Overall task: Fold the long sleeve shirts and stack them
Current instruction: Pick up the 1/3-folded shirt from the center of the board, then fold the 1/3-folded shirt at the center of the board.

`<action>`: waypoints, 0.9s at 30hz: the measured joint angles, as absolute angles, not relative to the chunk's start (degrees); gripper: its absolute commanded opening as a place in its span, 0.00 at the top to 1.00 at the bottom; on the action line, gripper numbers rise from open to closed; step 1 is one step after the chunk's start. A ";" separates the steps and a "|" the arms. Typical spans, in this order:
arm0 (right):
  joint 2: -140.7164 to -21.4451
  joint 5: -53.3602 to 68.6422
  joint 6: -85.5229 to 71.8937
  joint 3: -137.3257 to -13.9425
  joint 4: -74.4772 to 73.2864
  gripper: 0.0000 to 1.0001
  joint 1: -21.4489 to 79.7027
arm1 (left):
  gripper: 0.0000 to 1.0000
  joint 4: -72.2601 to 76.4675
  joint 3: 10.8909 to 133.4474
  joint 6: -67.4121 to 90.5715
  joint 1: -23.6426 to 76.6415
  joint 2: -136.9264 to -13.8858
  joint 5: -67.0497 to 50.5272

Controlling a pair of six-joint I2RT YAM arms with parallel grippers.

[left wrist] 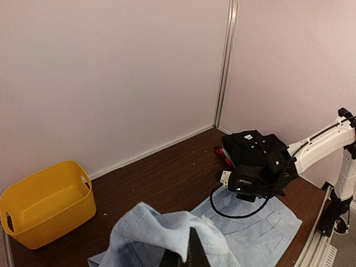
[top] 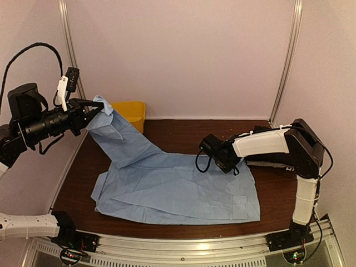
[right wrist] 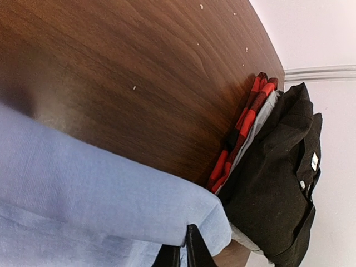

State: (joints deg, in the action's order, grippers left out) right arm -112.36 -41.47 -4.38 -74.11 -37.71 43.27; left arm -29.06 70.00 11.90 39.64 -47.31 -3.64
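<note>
The light blue long sleeve shirt (top: 178, 189) lies spread across the brown table. One end of it is lifted at the far left, where my left gripper (top: 95, 112) is shut on the bunched cloth (left wrist: 161, 233). My right gripper (top: 227, 166) is low at the shirt's far right edge, its fingers closed on the blue hem (right wrist: 83, 189). Just beside that corner sits a folded stack with a black shirt (right wrist: 278, 183) on top. A pale grey layer (right wrist: 259, 132) and a red-and-black plaid layer (right wrist: 245, 130) lie under it.
A yellow plastic bin (top: 131, 114) stands at the back left against the wall, behind the lifted cloth. The folded stack (left wrist: 253, 146) lies under my right forearm near the right wall. Bare wood (top: 183, 133) shows behind the shirt.
</note>
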 measured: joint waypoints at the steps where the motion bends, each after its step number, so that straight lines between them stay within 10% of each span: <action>1: -112.31 -41.58 -4.49 -74.13 -37.95 1.00 43.27 | 1.00 -29.19 70.00 11.86 39.64 -47.31 -3.53; 27: -102.13 -36.64 -15.38 -65.54 -50.11 1.00 53.84 | 1.00 -39.68 76.88 9.28 39.64 -45.17 -4.89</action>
State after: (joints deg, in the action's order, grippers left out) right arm -102.13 -36.64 -15.38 -65.54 -50.11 53.84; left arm -39.68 76.88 9.28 39.64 -45.17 -4.89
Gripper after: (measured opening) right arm 0.007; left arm 0.009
